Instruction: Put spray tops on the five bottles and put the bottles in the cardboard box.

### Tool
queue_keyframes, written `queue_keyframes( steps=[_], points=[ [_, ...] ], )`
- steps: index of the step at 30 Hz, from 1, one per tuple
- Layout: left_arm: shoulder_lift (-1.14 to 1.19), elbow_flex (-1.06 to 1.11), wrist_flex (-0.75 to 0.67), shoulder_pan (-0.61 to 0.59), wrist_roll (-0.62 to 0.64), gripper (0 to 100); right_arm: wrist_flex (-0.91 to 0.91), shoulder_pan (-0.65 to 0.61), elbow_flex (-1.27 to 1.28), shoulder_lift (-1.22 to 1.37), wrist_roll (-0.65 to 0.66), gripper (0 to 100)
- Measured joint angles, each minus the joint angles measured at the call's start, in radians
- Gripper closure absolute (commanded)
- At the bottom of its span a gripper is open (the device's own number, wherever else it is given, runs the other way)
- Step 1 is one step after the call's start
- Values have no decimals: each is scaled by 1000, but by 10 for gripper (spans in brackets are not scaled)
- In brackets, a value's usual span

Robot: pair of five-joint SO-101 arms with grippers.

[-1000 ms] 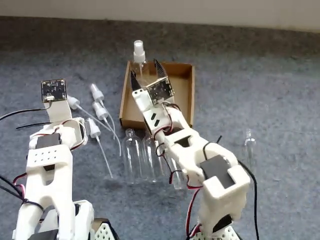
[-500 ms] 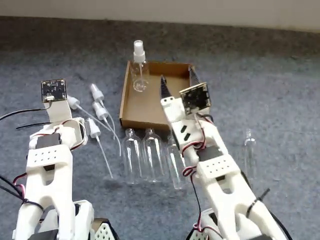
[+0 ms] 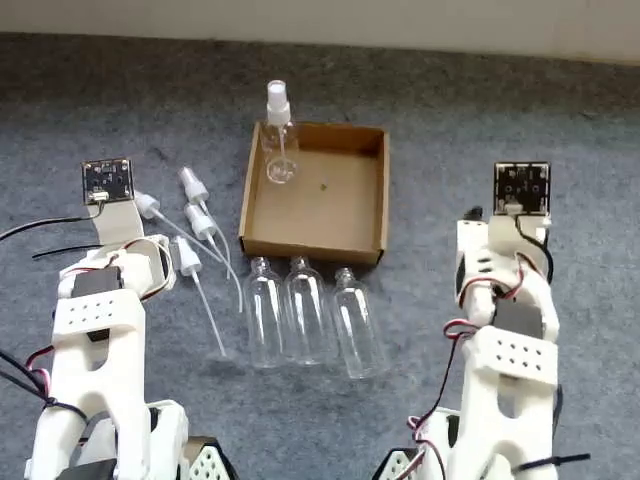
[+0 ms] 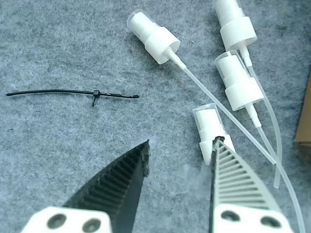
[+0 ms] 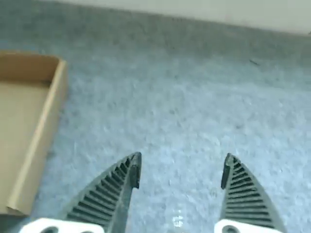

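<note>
My left gripper (image 4: 181, 142) hangs low over the grey carpet (image 3: 560, 140), fingers spread apart and holding nothing. One fingertip (image 4: 217, 145) sits right at the collar of the nearest spray top (image 4: 208, 121); I cannot tell whether it touches. Three other spray tops (image 4: 154, 35) (image 4: 235, 26) (image 4: 237, 82) lie just beyond, close together, their thin tubes crossing and trailing toward the cardboard box (image 3: 381, 195). A black cable tie (image 4: 73, 92) lies on open carpet to the other side, well apart from my fingers. In the high view the box sits between my two arms, with the loose tops just beside its left wall. A capped bottle (image 3: 280, 150) stands upright in the box's far left corner, its spray head above the rim; the rest of the box floor is brown board. Three uncapped bottles (image 3: 262, 315) (image 3: 305, 312) (image 3: 358, 325) lie side by side on the carpet, their necks pointing at the box's near wall and almost reaching it. My right gripper (image 5: 182, 156) is also released, fingers wide with only carpet between them. The box's right wall is off to one side, well apart. A broad stretch of carpet runs ahead of it to a pale wall strip (image 5: 194, 9).
</note>
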Motion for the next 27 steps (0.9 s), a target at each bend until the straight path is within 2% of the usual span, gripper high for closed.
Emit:
queue_keyframes(
  steps=[4, 7, 11, 14, 18, 22, 27],
  points=[
    [0, 9, 0, 0, 0, 800, 226, 40, -170, 183, 43, 765],
    [0, 9, 0, 0, 0, 800, 402, 52, -310, 325, 52, 723],
    [0, 9, 0, 0, 0, 800, 565, 68, -463, 493, 54, 706],
    [0, 9, 0, 0, 0, 800, 628, 89, -512, 588, 74, 706],
    [0, 9, 0, 0, 0, 800, 690, 86, -519, 666, 167, 706],
    [0, 9, 0, 0, 0, 800, 703, 91, -519, 727, 190, 707],
    [0, 9, 0, 0, 0, 800, 701, 91, -520, 829, 198, 811]
  ],
)
